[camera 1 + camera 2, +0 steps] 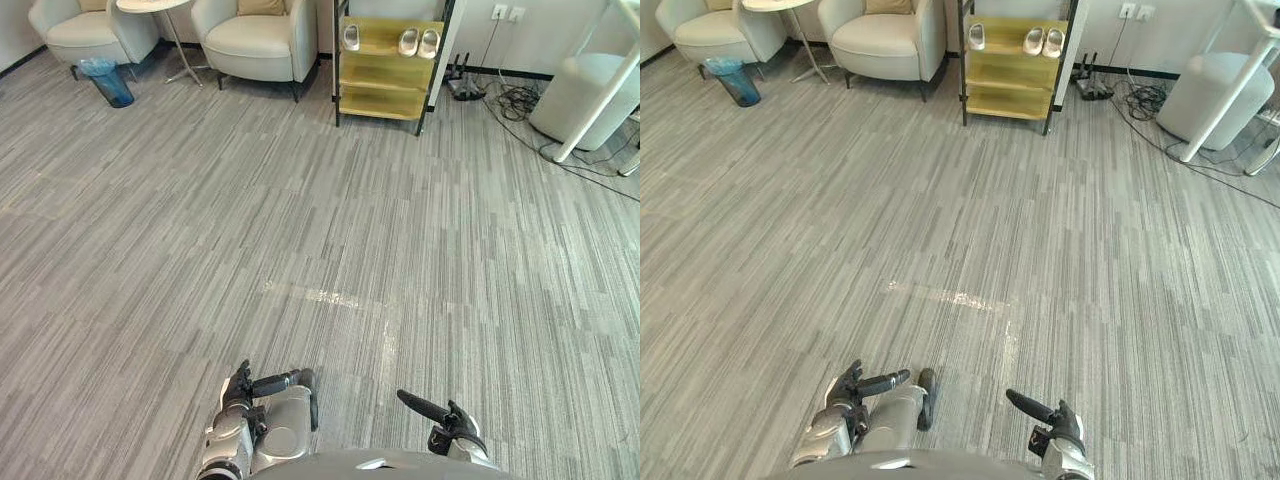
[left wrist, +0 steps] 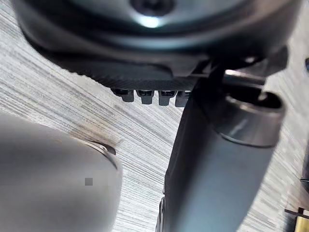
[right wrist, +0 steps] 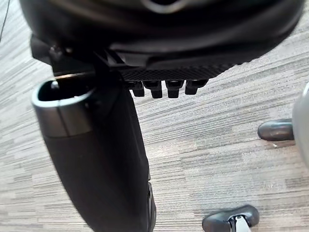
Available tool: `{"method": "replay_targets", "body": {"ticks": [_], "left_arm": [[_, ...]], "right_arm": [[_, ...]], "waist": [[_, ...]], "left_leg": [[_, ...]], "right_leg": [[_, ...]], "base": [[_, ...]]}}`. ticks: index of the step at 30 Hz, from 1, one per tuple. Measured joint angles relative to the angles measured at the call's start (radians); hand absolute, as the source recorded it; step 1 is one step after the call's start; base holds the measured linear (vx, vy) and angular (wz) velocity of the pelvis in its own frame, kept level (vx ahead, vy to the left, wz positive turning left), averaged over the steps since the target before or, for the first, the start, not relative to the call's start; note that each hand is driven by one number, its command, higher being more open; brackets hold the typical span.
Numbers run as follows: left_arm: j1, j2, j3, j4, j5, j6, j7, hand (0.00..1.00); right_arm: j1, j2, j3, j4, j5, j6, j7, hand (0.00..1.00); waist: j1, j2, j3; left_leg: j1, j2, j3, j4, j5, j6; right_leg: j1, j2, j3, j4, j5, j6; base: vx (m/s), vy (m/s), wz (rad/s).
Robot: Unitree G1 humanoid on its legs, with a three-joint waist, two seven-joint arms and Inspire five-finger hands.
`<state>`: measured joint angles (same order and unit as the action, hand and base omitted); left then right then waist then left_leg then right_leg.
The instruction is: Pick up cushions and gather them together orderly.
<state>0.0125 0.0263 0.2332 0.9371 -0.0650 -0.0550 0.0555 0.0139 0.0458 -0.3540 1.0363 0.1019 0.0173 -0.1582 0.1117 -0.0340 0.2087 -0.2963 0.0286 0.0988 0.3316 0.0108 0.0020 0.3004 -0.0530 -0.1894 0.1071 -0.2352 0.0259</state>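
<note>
A tan cushion (image 1: 262,6) leans on the back of the nearer cream armchair (image 1: 255,42) at the far side of the room. Another tan cushion (image 1: 92,4) peeks from the second armchair (image 1: 85,30) at the far left. Both are several steps away across grey carpet. My left hand (image 1: 262,395) hangs low in front of me, fingers straight, empty. My right hand (image 1: 445,418) is beside it, thumb pointing inward, open and empty as well. In the wrist views each thumb (image 2: 217,169) (image 3: 101,159) stands out over bare carpet.
A yellow shelf rack (image 1: 388,65) with pale slippers stands against the far wall. A blue bin (image 1: 108,80) and a round side table (image 1: 160,8) sit between the armchairs. A white pouf (image 1: 590,95), a slanted white leg and floor cables (image 1: 510,100) fill the far right.
</note>
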Motion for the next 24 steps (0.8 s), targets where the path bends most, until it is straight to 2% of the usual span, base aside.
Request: {"method": "replay_targets", "body": {"ticks": [1, 2, 3, 4, 5, 6, 7, 8, 9, 10, 11, 12, 13, 14, 15, 16, 17, 18, 19, 20, 21, 22, 23, 24], "left_arm": [[0.002, 0.001, 0.003, 0.0, -0.003, 0.0, 0.001, 1.0], [0.01, 0.004, 0.004, 0.001, -0.002, 0.001, 0.001, 1.0], [0.01, 0.004, 0.004, 0.001, -0.002, 0.001, 0.001, 1.0], [0.014, 0.017, -0.008, 0.012, -0.003, 0.001, 0.001, 1.0], [0.013, 0.018, -0.023, 0.019, -0.003, 0.002, 0.001, 1.0], [0.012, 0.02, -0.032, 0.031, -0.003, 0.003, 0.001, 1.0], [0.012, 0.026, -0.045, 0.035, -0.002, 0.011, 0.002, 1.0], [0.015, 0.027, -0.063, 0.054, -0.002, 0.013, 0.002, 1.0], [0.017, 0.027, -0.064, 0.06, -0.002, 0.013, 0.002, 1.0], [0.014, 0.027, -0.064, 0.072, -0.002, 0.012, 0.002, 1.0], [0.014, 0.026, -0.064, 0.072, -0.002, 0.012, 0.002, 1.0], [0.014, 0.023, -0.061, 0.075, -0.002, 0.012, 0.002, 1.0], [0.014, 0.024, -0.06, 0.077, -0.002, 0.012, 0.002, 1.0], [0.017, 0.028, -0.059, 0.082, -0.002, 0.012, 0.002, 1.0], [0.021, 0.033, -0.051, 0.087, -0.008, 0.013, 0.002, 1.0], [0.013, 0.026, -0.039, 0.104, -0.003, 0.012, 0.005, 1.0], [0.013, 0.02, -0.033, 0.107, -0.002, 0.011, 0.005, 1.0], [0.02, -0.013, -0.011, 0.109, 0.0, 0.012, 0.003, 1.0], [0.021, -0.013, -0.011, 0.109, 0.001, 0.012, 0.002, 1.0], [0.021, -0.013, -0.006, 0.108, 0.005, 0.012, 0.001, 1.0], [0.018, -0.015, 0.005, 0.105, 0.016, 0.012, -0.002, 1.0], [0.016, -0.011, 0.012, 0.101, 0.019, 0.012, -0.004, 1.0], [0.019, -0.023, 0.022, 0.082, 0.019, 0.012, -0.005, 1.0], [0.022, -0.028, 0.025, 0.066, 0.019, 0.012, -0.004, 1.0]], "right_arm": [[0.001, 0.005, -0.001, 0.0, -0.001, 0.002, 0.0, 1.0], [0.004, 0.012, -0.001, -0.001, -0.003, 0.001, 0.001, 1.0], [0.004, 0.012, -0.001, -0.001, -0.003, 0.001, 0.001, 1.0], [0.003, 0.019, -0.003, 0.0, -0.004, -0.001, 0.005, 1.0], [0.001, 0.021, -0.002, -0.001, -0.004, -0.003, 0.006, 1.0], [-0.004, 0.022, -0.002, -0.007, -0.005, -0.004, 0.011, 1.0], [-0.003, 0.019, -0.001, -0.017, -0.009, -0.007, 0.018, 1.0], [-0.001, 0.006, 0.004, -0.032, -0.023, -0.015, 0.02, 1.0], [0.0, 0.003, 0.006, -0.032, -0.023, -0.018, 0.02, 1.0], [0.002, -0.008, 0.006, -0.031, -0.024, -0.024, 0.022, 1.0], [0.0, -0.014, 0.006, -0.031, -0.024, -0.026, 0.022, 1.0], [-0.002, -0.021, 0.002, -0.031, -0.024, -0.031, 0.022, 1.0], [-0.002, -0.023, 0.001, -0.031, -0.024, -0.031, 0.022, 1.0], [-0.002, -0.026, 0.001, -0.026, -0.024, -0.031, 0.022, 1.0], [0.0, -0.027, 0.001, -0.016, -0.024, -0.031, 0.021, 1.0], [-0.001, -0.049, 0.0, 0.017, -0.027, -0.021, 0.025, 1.0], [0.0, -0.055, -0.001, 0.02, -0.031, -0.021, 0.024, 1.0], [0.002, -0.063, -0.03, 0.022, -0.034, -0.02, 0.022, 1.0], [0.003, -0.063, -0.04, 0.023, -0.031, -0.022, 0.022, 1.0], [0.005, -0.059, -0.06, 0.027, -0.031, -0.02, 0.021, 1.0], [0.017, -0.054, -0.061, 0.021, -0.029, -0.021, 0.02, 1.0], [0.025, -0.053, -0.056, 0.015, -0.028, -0.023, 0.02, 1.0], [0.038, -0.055, -0.047, 0.008, -0.029, -0.023, 0.02, 1.0], [0.042, -0.055, -0.046, 0.008, -0.028, -0.023, 0.02, 1.0]], "waist": [[0.001, -0.005, -0.005], [0.003, -0.016, -0.02], [0.003, -0.016, -0.02], [0.003, -0.019, -0.029], [0.003, -0.02, -0.029], [0.001, -0.02, -0.027], [-0.009, -0.013, -0.024], [-0.016, -0.004, -0.02], [-0.017, -0.001, -0.02], [-0.026, 0.003, -0.019], [-0.034, 0.004, -0.019], [-0.038, 0.008, -0.017], [-0.038, 0.009, -0.016], [-0.039, 0.005, -0.016], [-0.039, -0.004, -0.015], [-0.037, 0.012, -0.018], [-0.037, 0.023, -0.023], [-0.038, 0.056, -0.031], [-0.039, 0.06, -0.033], [-0.04, 0.062, -0.032], [-0.042, 0.06, -0.031], [-0.043, 0.06, -0.03], [-0.039, 0.065, -0.03], [-0.034, 0.064, -0.029]], "left_leg": [[-0.001, -0.001, 0.012, 0.047, -0.033, 0.015], [0.022, -0.002, 0.037, 0.074, -0.075, 0.03], [0.022, -0.002, 0.037, 0.074, -0.075, 0.03], [0.067, -0.001, 0.041, 0.061, -0.111, 0.026], [0.102, -0.001, 0.045, 0.037, -0.126, 0.025], [0.171, -0.004, 0.051, -0.021, -0.143, 0.022], [0.236, -0.007, 0.053, -0.063, -0.152, 0.024], [0.309, 0.001, 0.051, -0.098, -0.17, 0.025], [0.328, 0.004, 0.051, -0.106, -0.171, 0.022], [0.384, 0.018, 0.042, -0.139, -0.176, 0.015], [0.405, 0.028, 0.031, -0.156, -0.179, 0.009], [0.426, 0.046, 0.023, -0.173, -0.19, -0.011], [0.432, 0.054, 0.022, -0.175, -0.195, -0.018], [0.444, 0.06, 0.022, -0.179, -0.208, -0.038], [0.458, 0.056, 0.017, -0.181, -0.22, -0.056], [0.489, 0.082, 0.001, -0.182, -0.24, -0.079], [0.487, 0.091, 0.002, -0.182, -0.24, -0.079], [0.494, 0.123, 0.003, -0.177, -0.239, -0.078], [0.493, 0.13, 0.001, -0.167, -0.239, -0.078], [0.478, 0.152, -0.013, -0.095, -0.241, -0.08], [0.425, 0.177, -0.044, 0.049, -0.248, -0.092], [0.381, 0.192, -0.066, 0.16, -0.255, -0.103], [0.302, 0.217, -0.08, 0.338, -0.267, -0.121], [0.27, 0.227, -0.076, 0.395, -0.274, -0.119]], "right_leg": [[-0.003, -0.008, 0.023, 0.048, 0.014, 0.021], [-0.034, -0.022, 0.048, 0.158, 0.027, 0.024], [-0.034, -0.022, 0.048, 0.158, 0.027, 0.024], [-0.09, -0.034, 0.058, 0.322, 0.056, 0.044], [-0.134, -0.045, 0.05, 0.438, 0.091, 0.068], [-0.227, -0.085, 0.024, 0.645, 0.202, 0.085], [-0.306, -0.129, -0.016, 0.809, 0.151, 0.048], [-0.362, -0.152, -0.064, 0.861, 0.064, 0.006], [-0.373, -0.154, -0.078, 0.855, 0.047, 0.002], [-0.426, -0.155, -0.134, 0.768, -0.009, -0.013], [-0.46, -0.149, -0.155, 0.689, -0.014, -0.016], [-0.509, -0.128, -0.159, 0.541, -0.003, -0.006], [-0.516, -0.121, -0.158, 0.492, 0.005, 0.002], [-0.531, -0.104, -0.153, 0.366, 0.039, 0.014], [-0.53, -0.094, -0.133, 0.263, 0.111, 0.012], [-0.512, -0.061, -0.11, 0.258, 0.219, -0.053], [-0.512, -0.048, -0.105, 0.257, 0.209, -0.057], [-0.512, -0.016, -0.112, 0.269, 0.153, -0.068], [-0.51, -0.011, -0.117, 0.275, 0.136, -0.073], [-0.481, 0.003, -0.132, 0.275, 0.098, -0.073], [-0.434, 0.015, -0.154, 0.255, 0.081, -0.075], [-0.406, 0.023, -0.168, 0.239, 0.076, -0.081], [-0.357, 0.042, -0.194, 0.214, 0.069, -0.082], [-0.329, 0.05, -0.201, 0.2, 0.067, -0.084]], "base": [[0.42, 0.109, 0.08], [0.41, 0.102, 0.06], [0.32, 0.078, -0.07], [0.32, 0.063, -0.1], [0.41, 0.063, -0.22], [0.4, 0.05, -0.2], [0.46, 0.034, -0.18], [0.36, 0.014, -0.05], [0.41, -0.012, 0.14], [0.32, -0.07, 0.26], [0.4, -0.134, 0.38], [0.36, -0.151, 0.26], [0.37, -0.2, 0.18], [0.22, -0.134, 0.1], [0.49, -0.311, 0.12], [0.41, -0.271, 0.07], [0.57, -0.38, -0.05], [0.31, -0.218, -0.08], [0.45, -0.348, 0.02], [0.42, -0.353, 0.33], [0.41, -0.349, 0.47], [0.31, -0.246, 0.58], [0.23, -0.16, 0.4], [0.26, -0.148, 0.34]]}}
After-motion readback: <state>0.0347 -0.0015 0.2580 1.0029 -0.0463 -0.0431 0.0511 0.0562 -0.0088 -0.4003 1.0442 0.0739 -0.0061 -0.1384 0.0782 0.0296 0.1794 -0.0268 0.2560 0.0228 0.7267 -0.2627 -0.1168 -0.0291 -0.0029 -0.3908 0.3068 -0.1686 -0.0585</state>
